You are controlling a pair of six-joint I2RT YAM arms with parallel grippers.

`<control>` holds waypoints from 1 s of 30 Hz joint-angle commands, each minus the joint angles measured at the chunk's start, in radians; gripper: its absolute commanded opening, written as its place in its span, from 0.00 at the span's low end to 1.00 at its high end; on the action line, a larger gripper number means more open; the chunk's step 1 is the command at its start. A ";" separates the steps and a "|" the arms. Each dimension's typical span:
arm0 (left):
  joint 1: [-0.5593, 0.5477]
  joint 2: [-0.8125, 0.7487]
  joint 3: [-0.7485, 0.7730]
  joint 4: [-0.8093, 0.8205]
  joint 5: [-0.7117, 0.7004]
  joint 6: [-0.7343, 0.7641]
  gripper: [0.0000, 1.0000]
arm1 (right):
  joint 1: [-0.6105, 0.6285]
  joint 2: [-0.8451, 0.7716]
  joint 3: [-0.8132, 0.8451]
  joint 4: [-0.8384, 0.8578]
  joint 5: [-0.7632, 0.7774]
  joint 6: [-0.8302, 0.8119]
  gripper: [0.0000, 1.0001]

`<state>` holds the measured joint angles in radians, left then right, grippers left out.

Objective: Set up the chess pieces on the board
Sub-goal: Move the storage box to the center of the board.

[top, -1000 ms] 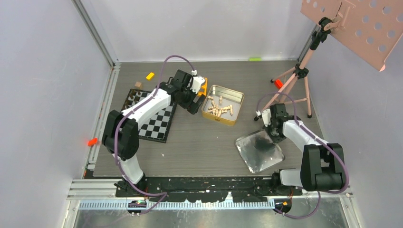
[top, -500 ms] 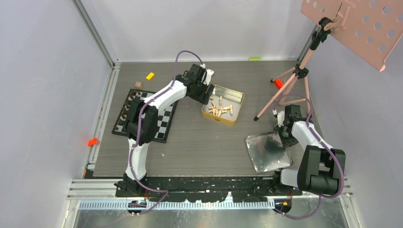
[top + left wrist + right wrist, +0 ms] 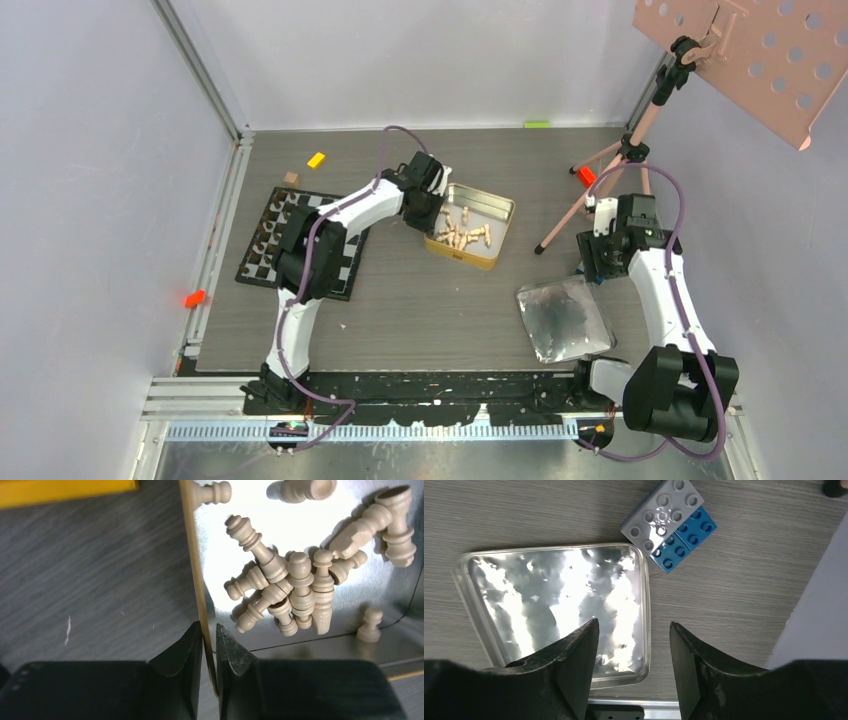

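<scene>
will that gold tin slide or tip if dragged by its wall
Probably slides: the gold tin looks shallow and thin-walled, sitting flat. The chess pieces lie loose on their sides, so they would likely roll about inside.

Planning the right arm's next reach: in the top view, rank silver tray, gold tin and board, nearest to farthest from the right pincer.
1. silver tray, right side, just by the right pincer.
2. gold tin, mid-table, to the left.
3. board, far left side.
</scene>
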<state>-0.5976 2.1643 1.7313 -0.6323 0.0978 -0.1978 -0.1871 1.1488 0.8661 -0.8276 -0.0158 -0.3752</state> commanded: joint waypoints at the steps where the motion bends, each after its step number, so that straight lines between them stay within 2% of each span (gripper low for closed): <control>1: -0.005 -0.128 -0.123 0.001 0.020 -0.063 0.14 | -0.003 -0.015 0.076 -0.068 -0.125 0.038 0.60; 7: -0.040 -0.233 -0.288 0.005 0.039 -0.082 0.05 | -0.002 0.007 0.117 -0.084 -0.216 0.059 0.60; 11: -0.060 -0.279 -0.397 0.040 0.071 -0.168 0.07 | 0.006 0.034 0.132 -0.080 -0.245 0.072 0.60; 15: -0.113 -0.328 -0.451 0.068 0.042 -0.194 0.12 | 0.020 0.053 0.137 -0.069 -0.242 0.081 0.60; 20: -0.172 -0.408 -0.505 0.095 0.002 -0.214 0.33 | 0.035 0.065 0.141 -0.060 -0.236 0.084 0.60; 23: -0.179 -0.452 -0.530 0.117 -0.013 -0.218 0.54 | 0.057 0.077 0.150 -0.053 -0.240 0.089 0.60; 30: -0.176 -0.559 -0.531 0.135 -0.051 -0.120 0.68 | 0.177 0.120 0.217 -0.036 -0.250 0.095 0.61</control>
<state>-0.7818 1.6993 1.1923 -0.5480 0.0895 -0.3809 -0.0708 1.2537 1.0115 -0.8963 -0.2462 -0.2939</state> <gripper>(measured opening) 0.659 0.610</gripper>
